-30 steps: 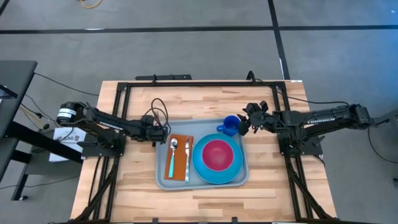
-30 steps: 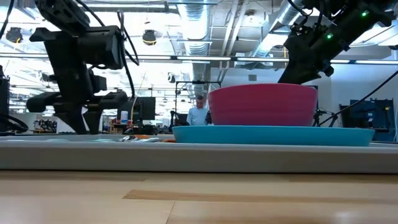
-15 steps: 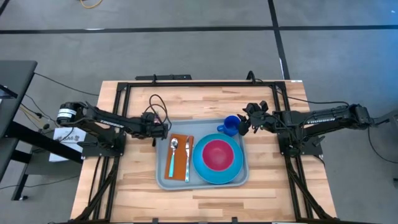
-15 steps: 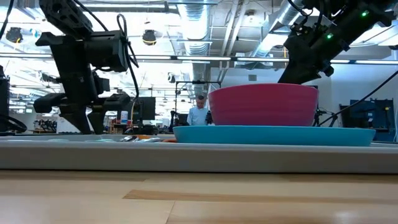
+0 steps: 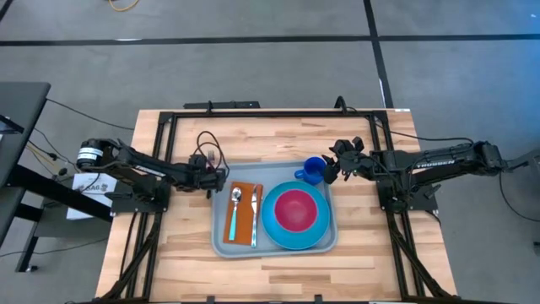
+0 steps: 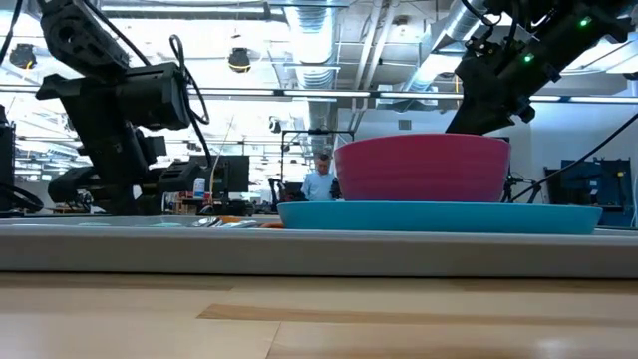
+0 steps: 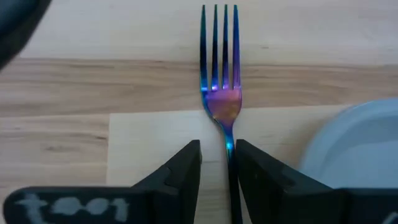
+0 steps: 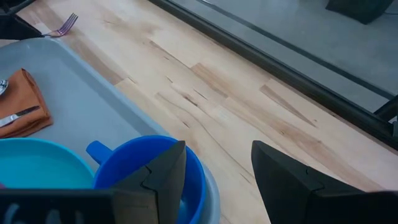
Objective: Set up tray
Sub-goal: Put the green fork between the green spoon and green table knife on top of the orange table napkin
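Pale grey-blue plastic tray, rounded corners, low rim: centre of the wooden counter. Contents: orange-brown napkin bearing a spoon and a knife; round bright-blue plate under a pink bowl; blue mug at the far corner.

Iridescent metal fork: outside the tray, on the counter, its handle between the closing fingers of the left hand, not yet gripped, presumably for transfer to the napkin.

Right hand: spread, one finger over the mug's rim, hovering still.
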